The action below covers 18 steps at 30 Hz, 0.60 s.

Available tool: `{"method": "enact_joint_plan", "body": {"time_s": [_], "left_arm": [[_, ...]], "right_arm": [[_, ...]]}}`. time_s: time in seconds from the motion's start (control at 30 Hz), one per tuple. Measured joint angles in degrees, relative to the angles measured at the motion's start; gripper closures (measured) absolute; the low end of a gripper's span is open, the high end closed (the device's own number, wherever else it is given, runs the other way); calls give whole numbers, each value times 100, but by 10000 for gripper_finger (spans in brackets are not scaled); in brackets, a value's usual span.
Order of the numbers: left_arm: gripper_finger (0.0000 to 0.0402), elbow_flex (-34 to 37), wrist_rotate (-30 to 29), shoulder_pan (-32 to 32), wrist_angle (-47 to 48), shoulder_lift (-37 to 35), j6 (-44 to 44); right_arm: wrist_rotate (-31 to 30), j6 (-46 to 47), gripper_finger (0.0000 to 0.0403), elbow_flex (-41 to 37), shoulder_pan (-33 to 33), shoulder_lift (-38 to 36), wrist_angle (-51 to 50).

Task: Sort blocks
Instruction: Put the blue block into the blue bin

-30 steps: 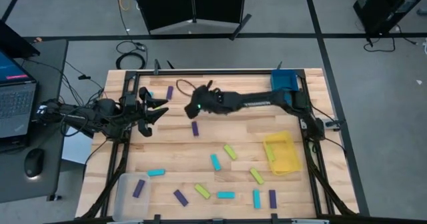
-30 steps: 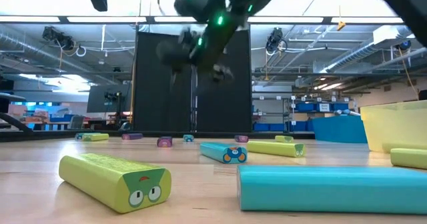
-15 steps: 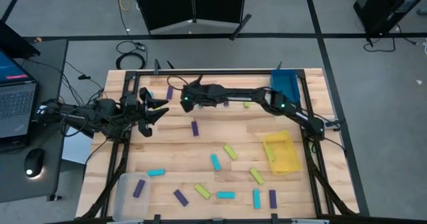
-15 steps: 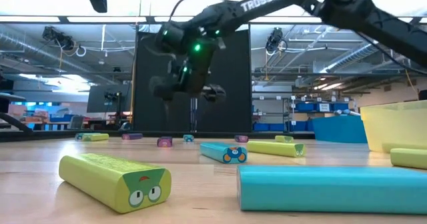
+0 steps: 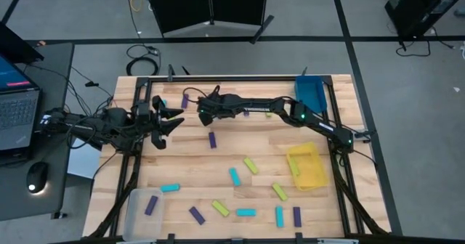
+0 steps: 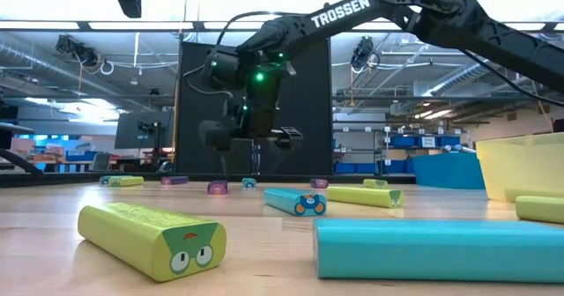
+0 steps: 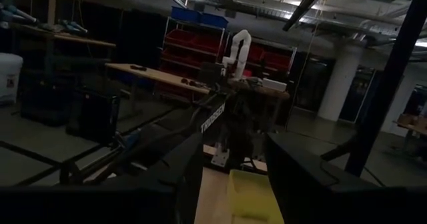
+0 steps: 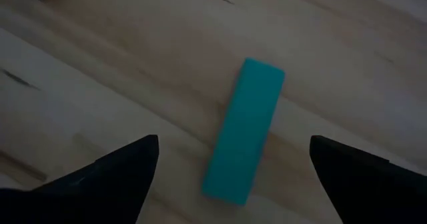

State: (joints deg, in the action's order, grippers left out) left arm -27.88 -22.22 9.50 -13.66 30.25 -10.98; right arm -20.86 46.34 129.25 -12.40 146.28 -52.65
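Near edge of the table (image 5: 218,153): blocks lie scattered, with a purple block (image 5: 151,205) in the clear tray (image 5: 134,216) at the near left corner.

Change: over the last second the right gripper (image 5: 204,110) dropped toward the table and spread its fingers fully. It now hangs empty over a cyan block (image 8: 244,129) lying flat on the wood. Judged: a pick-up is being lined up.

Left gripper (image 5: 173,118) waits by the left edge, half-open, empty.

Beyond: grey floor, a laptop (image 5: 14,106).
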Motion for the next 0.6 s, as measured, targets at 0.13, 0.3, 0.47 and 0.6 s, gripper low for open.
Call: {"method": "enact_joint_plan", "body": {"time_s": [0.13,0.3,0.47,0.6], "left_arm": [[235,0,0,-2,45,1,-20],[235,0,0,0,42,-1,-22],[235,0,33,0,45,-1,-26],[235,0,39,0,43,-1,-26]], "right_arm": [[17,57,3,-98,-2,2,-60],[82,128,3,-78,-4,167,86],[81,171,13,-69,2,223,187],[83,208,36,-69,9,234,236]]}}
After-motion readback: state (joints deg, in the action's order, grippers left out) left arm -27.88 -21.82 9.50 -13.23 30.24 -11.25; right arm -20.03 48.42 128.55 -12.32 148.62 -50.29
